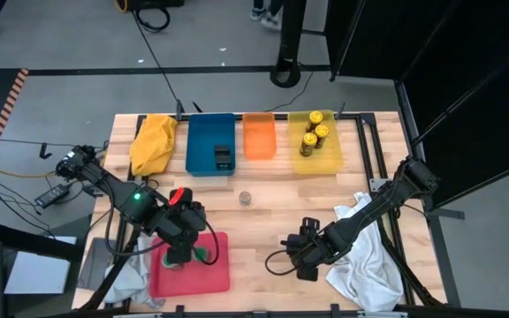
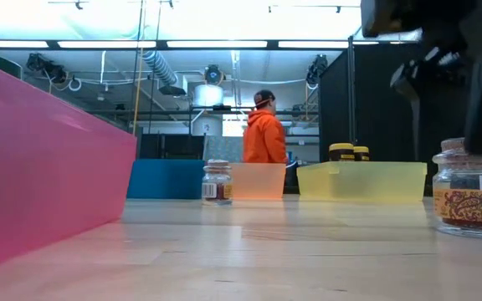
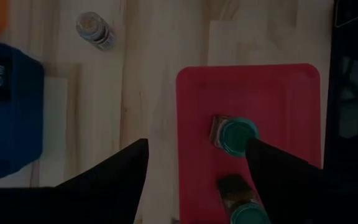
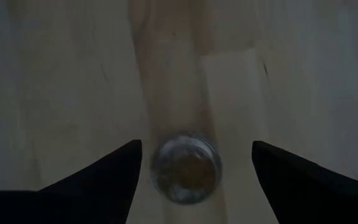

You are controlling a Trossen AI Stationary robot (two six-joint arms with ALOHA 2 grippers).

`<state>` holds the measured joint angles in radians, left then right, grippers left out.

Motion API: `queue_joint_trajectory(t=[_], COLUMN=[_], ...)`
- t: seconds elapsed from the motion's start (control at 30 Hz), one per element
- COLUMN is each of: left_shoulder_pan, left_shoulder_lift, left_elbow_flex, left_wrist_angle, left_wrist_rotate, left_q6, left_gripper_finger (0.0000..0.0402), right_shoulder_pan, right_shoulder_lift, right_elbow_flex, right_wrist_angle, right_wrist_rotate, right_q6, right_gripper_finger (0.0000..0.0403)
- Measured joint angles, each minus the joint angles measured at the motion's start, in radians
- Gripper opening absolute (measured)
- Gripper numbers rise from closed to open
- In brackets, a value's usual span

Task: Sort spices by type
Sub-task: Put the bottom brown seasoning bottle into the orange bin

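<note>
My right gripper [image 1: 305,250] [image 4: 197,146] is open, pointing down over a tiny grey-topped glass jar [image 4: 186,167] that stands upright on the wood. Its fingers stand on either side of the jar, clear of it. The low view shows this jar [image 2: 474,196] under the gripper. My left gripper [image 1: 184,238] [image 3: 197,146] is open and empty above the red tray [image 1: 215,276]. Two green-lidded jars [image 3: 238,135] [image 3: 250,213] stand in the tray. Another tiny jar [image 1: 246,198] stands mid-table. Yellow-lidded jars [image 1: 315,137] stand in the yellow tray and black boxes [image 1: 224,157] lie in the blue tray.
The blue tray [image 1: 203,132], orange tray [image 1: 259,134] and yellow tray [image 1: 330,159] line the far edge. A yellow cloth [image 1: 153,141] lies at the far left. A white cloth [image 1: 365,256] lies at the near right beside my right arm. A person [image 2: 264,134] stands in the room beyond.
</note>
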<state>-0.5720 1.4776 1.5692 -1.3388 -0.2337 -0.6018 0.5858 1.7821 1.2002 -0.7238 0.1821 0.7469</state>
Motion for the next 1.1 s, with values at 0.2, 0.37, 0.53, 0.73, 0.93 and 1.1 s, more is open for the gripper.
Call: queue_joint_trajectory(t=[0.2, 0.37, 0.53, 0.73, 0.93, 1.1], left_shoulder_pan=[0.0, 0.0, 0.0, 0.0, 0.0, 0.0], left_shoulder_lift=[0.0, 0.0, 0.0, 0.0, 0.0, 0.0], left_elbow_flex=[0.0, 0.0, 0.0, 0.0, 0.0, 0.0], left_wrist_angle=[0.0, 0.0, 0.0, 0.0, 0.0, -0.001], left_wrist_rotate=[-0.002, -0.004, -0.004, -0.004, -0.01, -0.025], left_q6=[0.001, 0.002, 0.003, 0.003, 0.025, 0.035], left_gripper_finger=[0.0276, 0.0276, 0.0276, 0.0276, 0.0276, 0.0276], right_shoulder_pan=[0.0, 0.0, -0.001, -0.001, -0.017, -0.052], right_shoulder_lift=[0.0, 0.0, 0.0, 0.0, -0.002, -0.002], right_elbow_flex=[-0.057, -0.092, -0.093, -0.093, -0.092, -0.093], right_wrist_angle=[0.048, 0.11, 0.11, 0.109, 0.111, 0.152], right_wrist_rotate=[-0.001, -0.011, -0.019, -0.019, 0.007, 0.009], right_q6=[0.02, 0.019, 0.018, 0.01, 0.009, -0.023], right_gripper_finger=[0.0312, 0.0305, 0.0281, 0.0215, 0.0181, 0.0181])
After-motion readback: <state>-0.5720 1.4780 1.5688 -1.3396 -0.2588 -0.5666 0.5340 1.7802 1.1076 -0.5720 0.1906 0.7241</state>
